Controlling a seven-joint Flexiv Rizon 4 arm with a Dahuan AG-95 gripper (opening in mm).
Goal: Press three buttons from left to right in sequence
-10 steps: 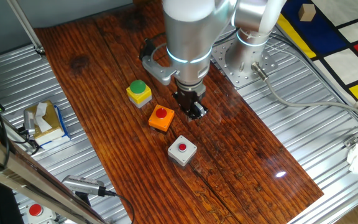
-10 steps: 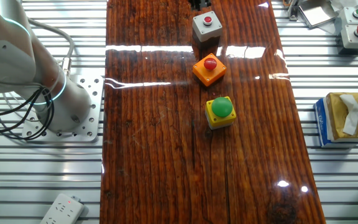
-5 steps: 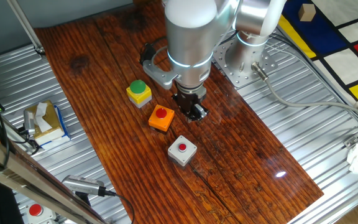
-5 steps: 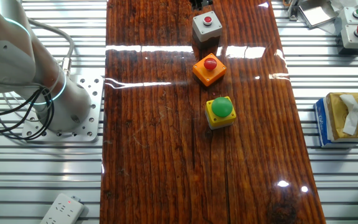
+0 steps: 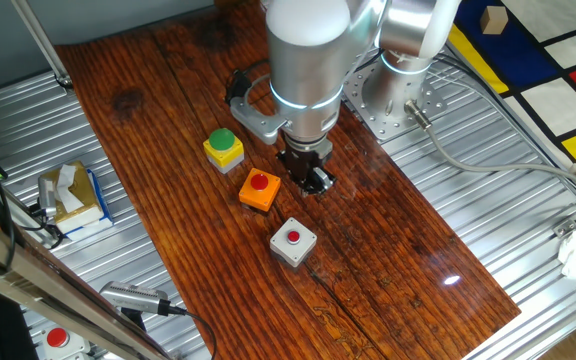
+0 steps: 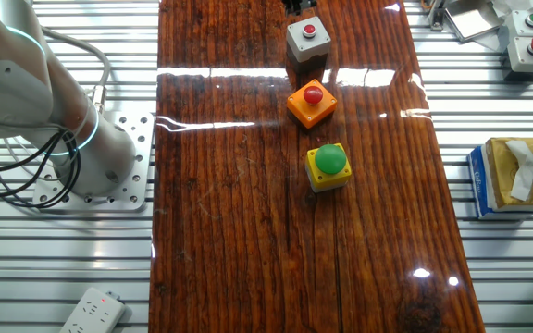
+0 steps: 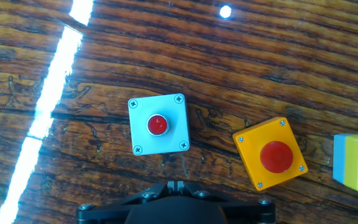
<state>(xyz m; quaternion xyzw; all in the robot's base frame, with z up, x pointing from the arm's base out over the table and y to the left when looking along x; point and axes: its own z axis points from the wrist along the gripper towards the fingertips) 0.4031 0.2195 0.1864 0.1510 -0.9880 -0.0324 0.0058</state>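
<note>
The gripper point(image 5: 313, 180) hangs low over the wooden table point(image 5: 388, 230), just beside the orange box with the red button point(image 5: 259, 188); its fingers are pressed together. The three boxes lie in a loose diagonal row, likely so one sweep reaches each: the grey box point(image 5: 293, 241) nearest the camera, the orange between, the yellow box with the green button point(image 5: 224, 148) farthest.
</note>
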